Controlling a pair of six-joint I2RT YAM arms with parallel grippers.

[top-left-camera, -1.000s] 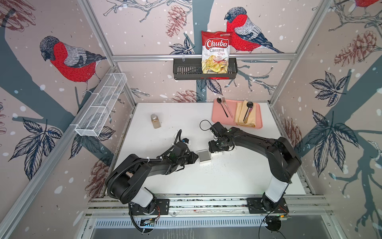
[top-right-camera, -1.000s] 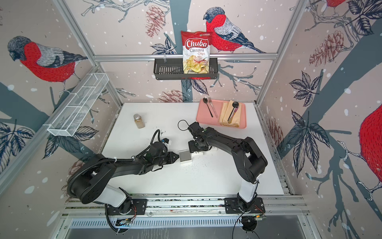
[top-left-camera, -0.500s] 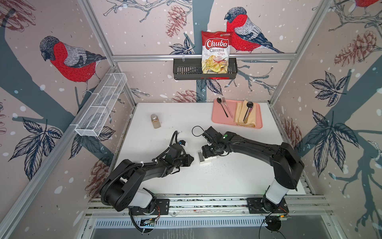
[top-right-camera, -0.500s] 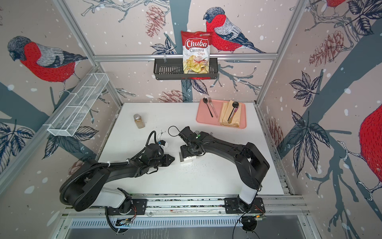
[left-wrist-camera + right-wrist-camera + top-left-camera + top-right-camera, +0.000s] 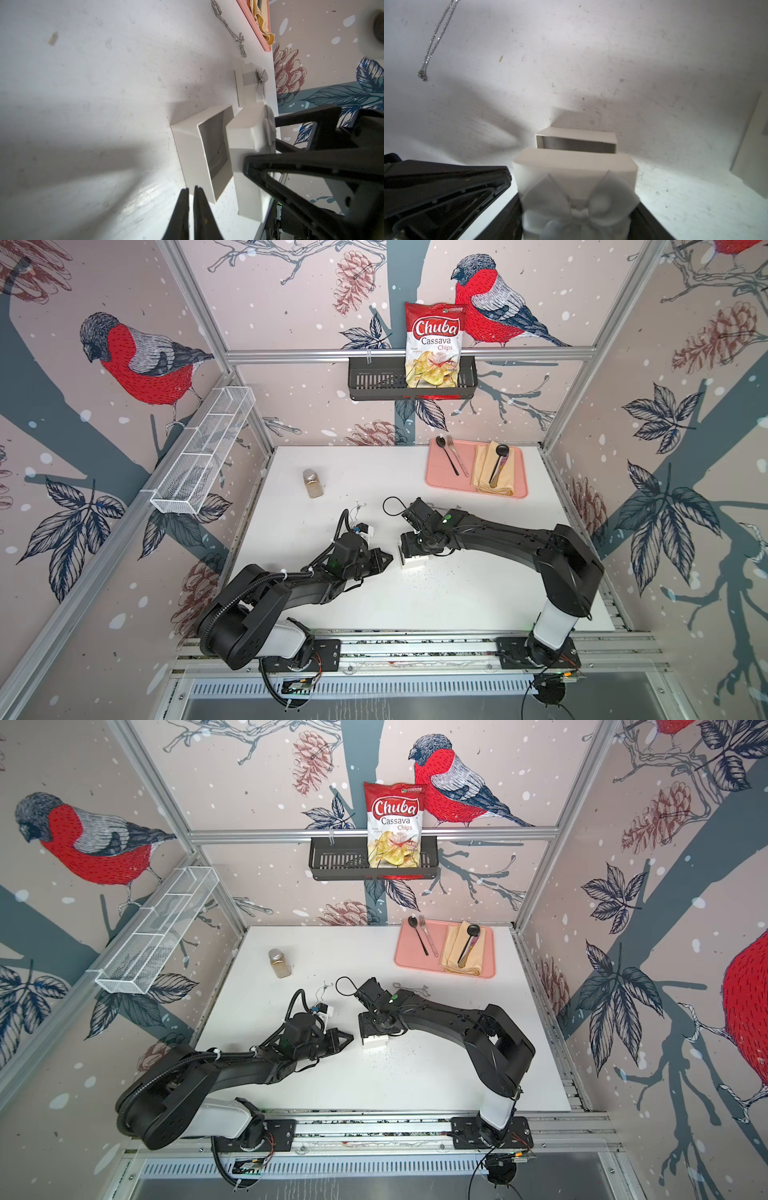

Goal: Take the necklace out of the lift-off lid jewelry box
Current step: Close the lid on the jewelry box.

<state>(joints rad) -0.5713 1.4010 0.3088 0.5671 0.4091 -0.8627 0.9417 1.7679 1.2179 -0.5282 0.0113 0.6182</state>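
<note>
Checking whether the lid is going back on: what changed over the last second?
The right gripper, gripping the bow-topped lid, swung toward the left arm and now holds it right beside the open box base. The left gripper narrowed almost shut, empty, close to the base. The base, pink tray and spice jar stayed put.
</note>
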